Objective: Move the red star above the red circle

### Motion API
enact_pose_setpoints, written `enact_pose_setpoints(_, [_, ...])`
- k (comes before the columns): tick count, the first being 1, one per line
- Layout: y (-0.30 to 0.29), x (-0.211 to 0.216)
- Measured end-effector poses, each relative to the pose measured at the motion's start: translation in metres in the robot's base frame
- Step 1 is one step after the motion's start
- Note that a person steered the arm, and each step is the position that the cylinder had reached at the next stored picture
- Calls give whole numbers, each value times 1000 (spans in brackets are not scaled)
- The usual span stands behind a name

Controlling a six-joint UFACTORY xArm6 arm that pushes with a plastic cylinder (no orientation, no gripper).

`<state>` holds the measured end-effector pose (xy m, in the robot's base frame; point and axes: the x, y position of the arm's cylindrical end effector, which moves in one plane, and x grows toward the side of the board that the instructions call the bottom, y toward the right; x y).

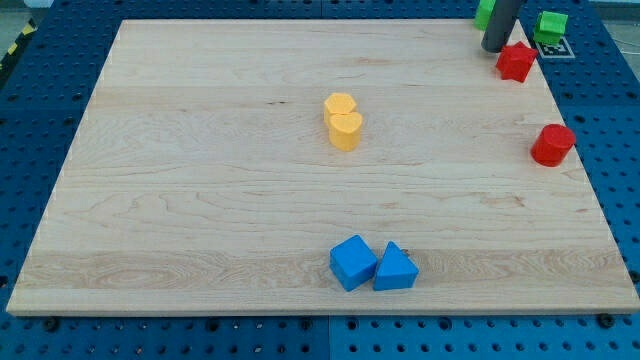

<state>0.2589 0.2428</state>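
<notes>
The red star [516, 61] lies near the board's top right corner. The red circle [552, 145] sits below it, at the right edge of the board. My tip [495, 48] comes down from the view's top and rests just left of and slightly above the red star, touching or nearly touching it. The star is above the circle and a little to its left.
Two yellow blocks [343, 120] sit touching in the board's middle. A blue cube [353, 262] and a blue triangle-like block [396, 268] sit together near the bottom edge. Two green blocks [550, 26] lie at the top right corner, one partly behind the rod.
</notes>
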Motion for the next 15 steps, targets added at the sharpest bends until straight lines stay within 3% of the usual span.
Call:
enact_pose_setpoints(3, [14, -15])
enact_pose_setpoints(8, [37, 53])
enact_pose_setpoints(10, [27, 28])
enact_pose_setpoints(13, [33, 62])
enact_pose_setpoints(15, [18, 49])
